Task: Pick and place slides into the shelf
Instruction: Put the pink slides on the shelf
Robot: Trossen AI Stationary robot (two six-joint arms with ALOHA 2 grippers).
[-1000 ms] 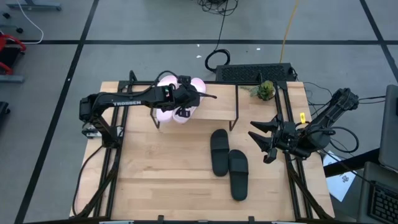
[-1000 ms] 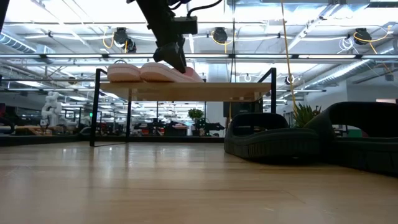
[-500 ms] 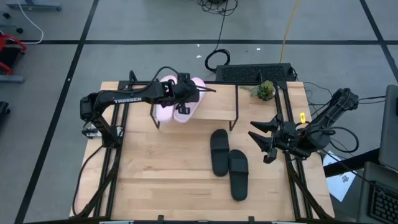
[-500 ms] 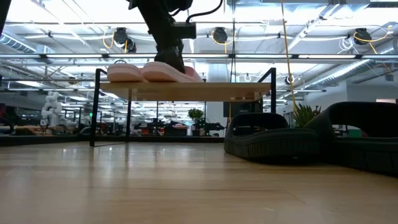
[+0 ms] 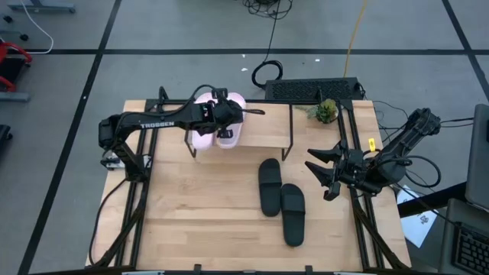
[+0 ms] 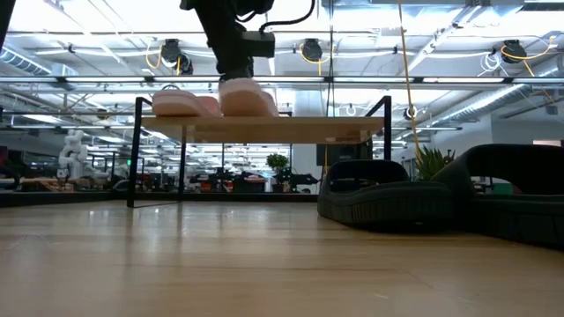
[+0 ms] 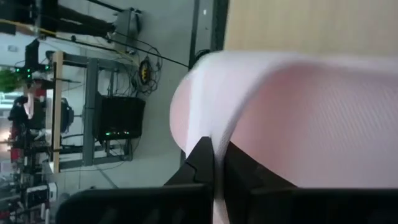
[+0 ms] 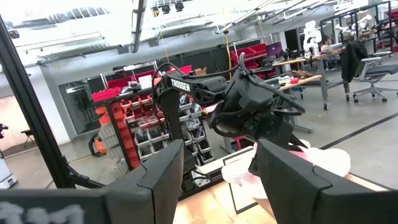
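Observation:
Two pale pink slides sit side by side on the left end of the shelf [image 5: 267, 126]. One pink slide [image 5: 202, 131] rests sole-down on the board. My left gripper [image 5: 221, 116] is above the other pink slide [image 5: 231, 130] and shut on it. In the low view this gripper [image 6: 233, 75] stands over the held slide [image 6: 248, 99]. Two black slides [image 5: 269, 186] [image 5: 293, 214] lie sole-down on the table in front of the shelf. My right gripper [image 5: 315, 172] waits open near the table's right edge. My left gripper pinches the wide strap of the pink slide at its edge [image 7: 214, 134] between the two fingers [image 7: 202, 162]. The fingers come from above, slanting down. The slide's sole [image 6: 251, 112] is level at the shelf board; whether it is lifted clear I cannot tell.
A small green plant [image 5: 326, 111] and a black mat [image 5: 313, 89] are at the table's far edge, right of the shelf. The shelf's right half [image 6: 335, 129] is bare. Free tabletop lies near and left of the black slides.
My left gripper has moved a little toward the table's far edge over the shelf. The pink slide under it has gone along. In the low view it now looks shorter and taller than before. The other slides and my right arm have kept still.

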